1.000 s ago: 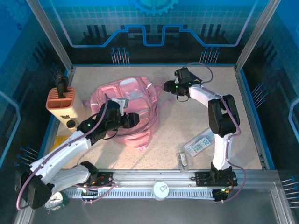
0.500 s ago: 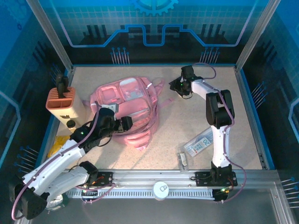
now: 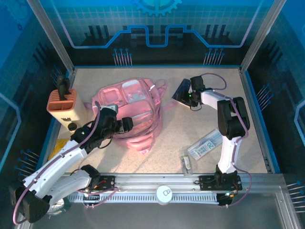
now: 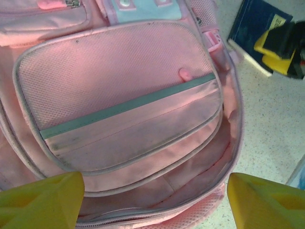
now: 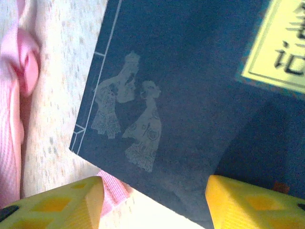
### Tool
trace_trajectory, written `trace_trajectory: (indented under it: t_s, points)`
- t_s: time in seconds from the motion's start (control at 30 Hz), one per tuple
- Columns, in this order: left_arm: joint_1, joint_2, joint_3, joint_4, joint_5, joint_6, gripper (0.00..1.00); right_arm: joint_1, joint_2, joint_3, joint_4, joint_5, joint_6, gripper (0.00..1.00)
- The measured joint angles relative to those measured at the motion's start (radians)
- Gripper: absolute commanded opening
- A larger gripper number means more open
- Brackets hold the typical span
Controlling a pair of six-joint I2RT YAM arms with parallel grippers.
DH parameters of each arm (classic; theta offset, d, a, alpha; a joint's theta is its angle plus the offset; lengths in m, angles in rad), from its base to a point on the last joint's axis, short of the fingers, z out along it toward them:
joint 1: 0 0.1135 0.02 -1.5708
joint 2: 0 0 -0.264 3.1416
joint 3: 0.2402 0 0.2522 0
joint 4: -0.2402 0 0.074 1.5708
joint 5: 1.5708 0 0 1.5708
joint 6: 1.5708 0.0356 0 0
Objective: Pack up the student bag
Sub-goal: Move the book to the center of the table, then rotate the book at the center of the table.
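The pen holder (image 3: pixel 63 106) stands at the left edge of the table (image 3: pixel 186 126), well apart from both grippers.

Right of it, the bag (image 3: pixel 138 102) lies flat on the left half of the table, front face up, with its pockets showing. The left gripper (image 3: pixel 127 125) hangs over the bag's near edge, pointing toward its middle. In the left wrist view its two yellow fingers (image 4: pixel 43 200) stand wide apart with nothing clamped between them. The bag's main compartment gapes open in the span between them, and the mesh front pocket with its grey stripe lies just beyond. The fingertips are well above the fabric, not touching it.

Just beside the bag's right edge, past its loose straps, a dark blue book (image 3: pixel 180 90) sits tilted. The right gripper (image 3: pixel 189 95) is at the book's right end with its fingers still open. In the right wrist view the cover spreads out ahead of its yellow fingers (image 5: pixel 57 200), showing two pale figures and a yellow label. A pink strap peeks out from under the book's lower edge. So the bag is immediately left of this gripper, near but not touching it.

Further right and nearer the arm bases, a clear packet (image 3: pixel 205 145) lies on the table, well apart from the bag.
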Motion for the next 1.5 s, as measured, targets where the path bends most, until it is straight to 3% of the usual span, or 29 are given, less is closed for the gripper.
trace_trajectory:
  t_s: [0.33,0.63,1.03,1.27,1.5]
  points:
    - [0.003,0.031,0.056,0.024,0.035,-0.016,0.82,0.006,-0.234,-0.307,0.026,-0.070,-0.004,0.59]
    - [0.003,0.142,0.056,0.116,0.132,-0.034,0.82,0.049,-0.241,-0.228,-0.086,-0.045,-0.011,0.65]
    - [0.002,0.298,0.088,0.255,0.203,-0.065,0.81,0.116,-0.098,-0.060,-0.108,-0.062,-0.011,0.56]
    - [-0.010,0.332,0.089,0.319,0.210,-0.105,0.82,0.132,-0.094,-0.099,-0.090,-0.069,0.004,0.56]
    - [-0.077,0.347,0.091,0.334,0.204,-0.114,0.82,0.142,-0.266,-0.288,-0.131,-0.069,0.016,0.55]
